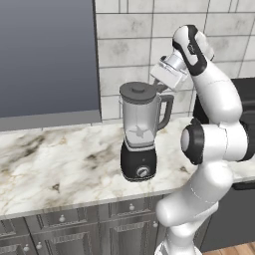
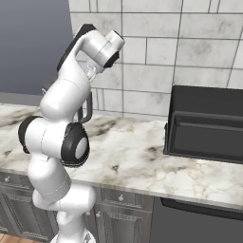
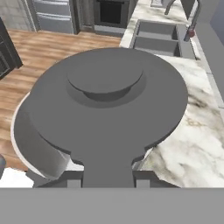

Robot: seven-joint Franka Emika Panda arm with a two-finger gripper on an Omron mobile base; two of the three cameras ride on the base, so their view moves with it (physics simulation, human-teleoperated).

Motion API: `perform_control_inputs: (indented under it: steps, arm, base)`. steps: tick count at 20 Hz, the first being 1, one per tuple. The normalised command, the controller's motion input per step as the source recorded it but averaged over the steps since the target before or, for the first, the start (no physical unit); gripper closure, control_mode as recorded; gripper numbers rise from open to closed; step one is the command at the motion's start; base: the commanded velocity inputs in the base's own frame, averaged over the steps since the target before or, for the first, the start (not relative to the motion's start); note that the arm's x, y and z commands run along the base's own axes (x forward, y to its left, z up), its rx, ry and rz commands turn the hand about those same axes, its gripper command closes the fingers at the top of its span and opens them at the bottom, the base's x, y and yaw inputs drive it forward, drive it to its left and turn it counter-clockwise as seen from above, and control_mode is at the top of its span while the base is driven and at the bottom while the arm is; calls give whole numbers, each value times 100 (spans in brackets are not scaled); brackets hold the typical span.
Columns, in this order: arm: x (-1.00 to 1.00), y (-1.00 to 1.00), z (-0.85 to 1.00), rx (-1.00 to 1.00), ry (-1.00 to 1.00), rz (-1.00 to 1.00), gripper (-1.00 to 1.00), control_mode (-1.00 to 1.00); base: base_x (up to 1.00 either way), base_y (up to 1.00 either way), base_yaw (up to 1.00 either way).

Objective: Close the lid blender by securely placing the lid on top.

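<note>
The blender (image 1: 140, 134) stands on the marble bench (image 1: 55, 159), its black base and silver dial below and to the left of the fingers (image 1: 160, 87). The lid (image 1: 138, 91) is held just above the jar's mouth, just left of the fingers, its raised knob up. From the hand view, the lid (image 3: 109, 100) lies directly ahead of the fingers (image 3: 106, 183), which are closed on its short side tab, the jar's rim showing beneath its edge. A black oven (image 2: 205, 124) rests on the bench well to the right of the fingers.
</note>
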Motion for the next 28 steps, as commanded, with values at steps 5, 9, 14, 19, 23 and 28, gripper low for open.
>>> perform_control_inputs:
  steps: [5, 9, 14, 19, 23, 28]
  arm:
    - [-24, -5, 0, 0, -6, 0, 100, -100]
    - [-69, 0, 2, 0, -6, 0, 100, -100]
    - [-25, 0, 1, 0, -1, 0, 100, -100]
    - [21, 0, -2, 0, 6, 1, 100, -100]
    - [30, 1, -9, 0, 12, 5, 100, -100]
    - [0, 1, -2, 0, 1, 5, -100, -100]
  base:
    - [0, 0, 0]
    - [0, 0, 0]
    - [0, 0, 0]
    - [0, 0, 0]
    - [0, 0, 0]
    - [0, 0, 0]
